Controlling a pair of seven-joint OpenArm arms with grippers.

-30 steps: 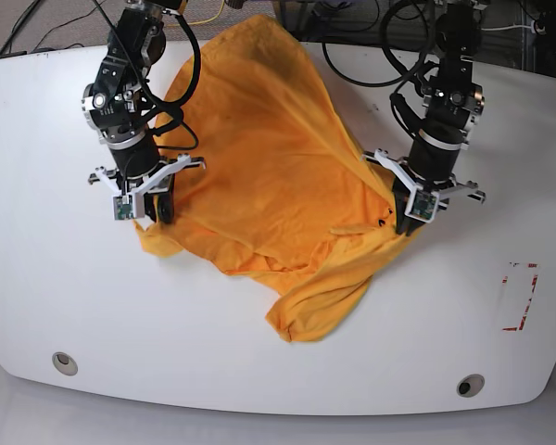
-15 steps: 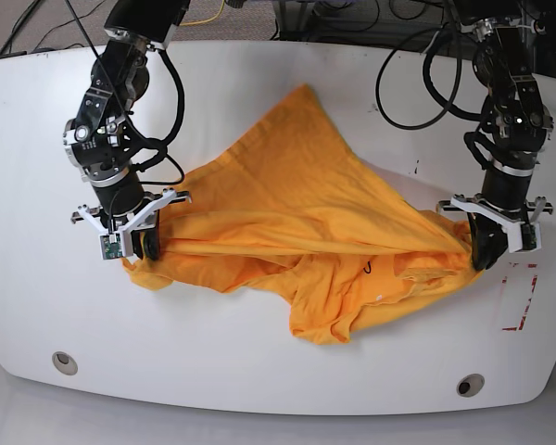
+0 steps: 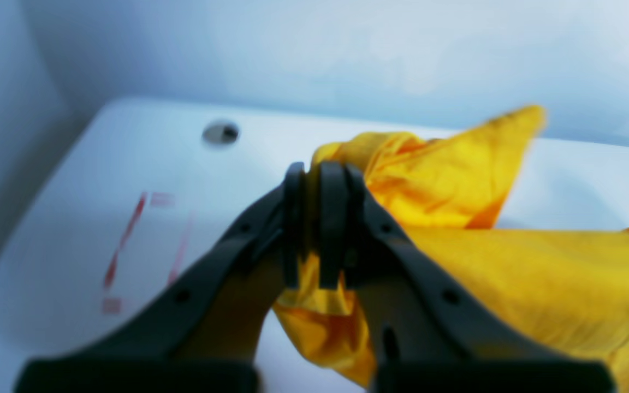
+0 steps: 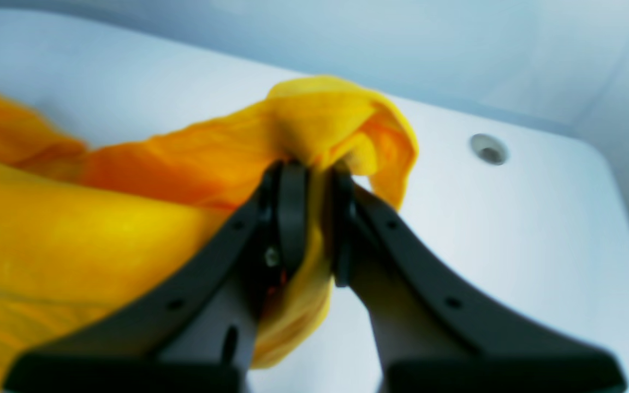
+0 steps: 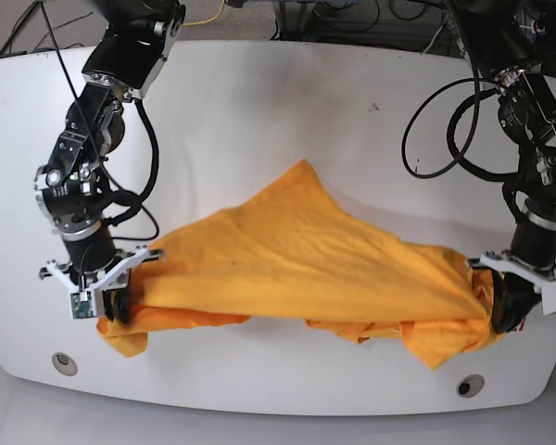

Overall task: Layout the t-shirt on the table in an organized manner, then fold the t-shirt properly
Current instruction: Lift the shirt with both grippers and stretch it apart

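Now the bright orange-yellow cloth t-shirt (image 5: 296, 255) is stretched between both arms, low over the near half of the glossy white surface (image 5: 259, 102). Left gripper (image 5: 502, 311) and right gripper (image 5: 114, 301) each have fingers clamped on bunched fabric. Layout looks unfinished: cloth still rumpled, no fold made yet. No containers in sight.

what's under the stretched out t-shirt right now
Bare white table shows around the t-shirt, which is held between the left gripper and right gripper. The tabletop beneath the cloth is covered.
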